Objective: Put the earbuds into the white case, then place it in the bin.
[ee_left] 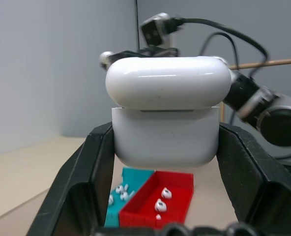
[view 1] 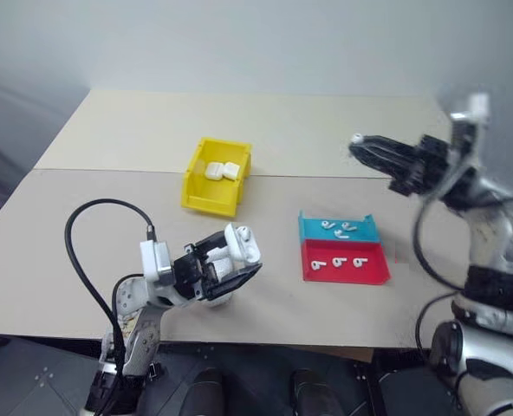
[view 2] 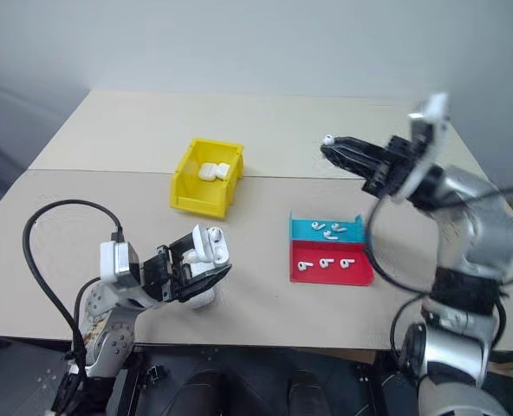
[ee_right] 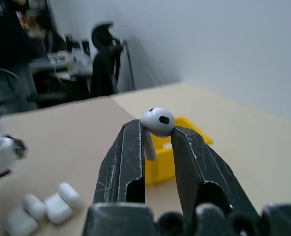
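earbud pinched in right hand, stem between fingers.

The robot's left gripper is clamped on a white case, its lid ajar, the case body wedged between both black fingers. The raised right gripper pinches an earbud at its fingertips, the stem hanging between them.

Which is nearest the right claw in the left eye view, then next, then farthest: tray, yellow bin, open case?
1. Tray, just below the right claw.
2. Yellow bin, on the table's middle.
3. Open case, held in the left claw.
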Robot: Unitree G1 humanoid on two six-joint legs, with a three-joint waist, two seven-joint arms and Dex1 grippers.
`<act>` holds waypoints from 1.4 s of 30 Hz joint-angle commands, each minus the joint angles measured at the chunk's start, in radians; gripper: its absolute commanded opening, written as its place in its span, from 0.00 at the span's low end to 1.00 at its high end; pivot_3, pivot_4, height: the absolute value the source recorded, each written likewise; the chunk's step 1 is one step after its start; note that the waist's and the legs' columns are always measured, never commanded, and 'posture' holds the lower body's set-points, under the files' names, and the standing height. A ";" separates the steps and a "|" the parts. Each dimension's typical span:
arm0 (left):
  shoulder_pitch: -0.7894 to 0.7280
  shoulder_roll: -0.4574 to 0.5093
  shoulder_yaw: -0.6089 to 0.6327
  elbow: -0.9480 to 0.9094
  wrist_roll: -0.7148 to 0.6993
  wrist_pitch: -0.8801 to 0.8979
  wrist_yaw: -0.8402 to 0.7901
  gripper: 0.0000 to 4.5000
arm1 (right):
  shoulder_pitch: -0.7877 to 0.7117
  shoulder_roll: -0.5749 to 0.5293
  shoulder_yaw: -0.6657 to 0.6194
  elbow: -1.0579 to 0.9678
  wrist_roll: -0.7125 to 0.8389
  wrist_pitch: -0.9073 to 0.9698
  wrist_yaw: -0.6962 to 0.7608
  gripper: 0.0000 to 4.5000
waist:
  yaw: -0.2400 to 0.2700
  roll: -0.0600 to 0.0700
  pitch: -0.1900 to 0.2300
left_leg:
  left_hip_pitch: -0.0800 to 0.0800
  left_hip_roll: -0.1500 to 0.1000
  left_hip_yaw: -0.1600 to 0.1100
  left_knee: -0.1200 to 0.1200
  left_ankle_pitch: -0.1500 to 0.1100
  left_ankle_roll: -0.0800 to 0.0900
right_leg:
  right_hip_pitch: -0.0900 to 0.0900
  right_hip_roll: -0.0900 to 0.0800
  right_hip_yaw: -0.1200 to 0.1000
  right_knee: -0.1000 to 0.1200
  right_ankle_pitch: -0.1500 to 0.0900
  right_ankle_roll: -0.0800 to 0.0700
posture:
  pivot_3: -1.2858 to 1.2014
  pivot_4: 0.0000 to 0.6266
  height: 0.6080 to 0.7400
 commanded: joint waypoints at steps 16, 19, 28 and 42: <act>-0.119 -0.015 0.000 0.098 -0.049 0.022 -0.124 0.62 | 0.289 0.000 0.196 -0.426 0.210 -0.166 -0.127 0.14 | -0.006 0.001 -0.001 | 0.001 0.000 -0.001 0.000 0.000 0.000 | 0.001 0.001 0.000 0.000 0.000 0.000 | 0.52 0.24 1.00; -0.121 -0.022 -0.003 0.114 -0.044 0.016 -0.141 0.62 | 0.277 -0.002 0.249 -0.409 0.195 -0.194 -0.134 0.14 | -0.008 0.001 -0.001 | 0.001 0.000 -0.001 0.000 0.000 0.000 | 0.001 0.002 0.001 0.000 0.000 0.000 | 0.52 0.24 1.00; -0.127 -0.043 -0.010 0.146 -0.028 0.004 -0.173 0.62 | 0.223 0.004 0.399 -0.361 0.132 -0.246 -0.137 0.14 | -0.006 0.001 -0.001 | 0.001 0.000 -0.001 0.000 0.000 0.000 | 0.001 0.002 0.000 0.000 0.000 0.000 | 0.52 0.24 1.00; -0.111 -0.065 -0.014 0.141 -0.015 -0.007 -0.182 0.62 | 0.218 0.008 0.484 -0.321 0.091 -0.276 -0.148 0.14 | -0.006 0.001 -0.001 | 0.001 0.000 -0.002 0.000 0.000 0.000 | 0.001 0.002 0.000 0.000 0.000 0.000 | 0.52 0.24 1.00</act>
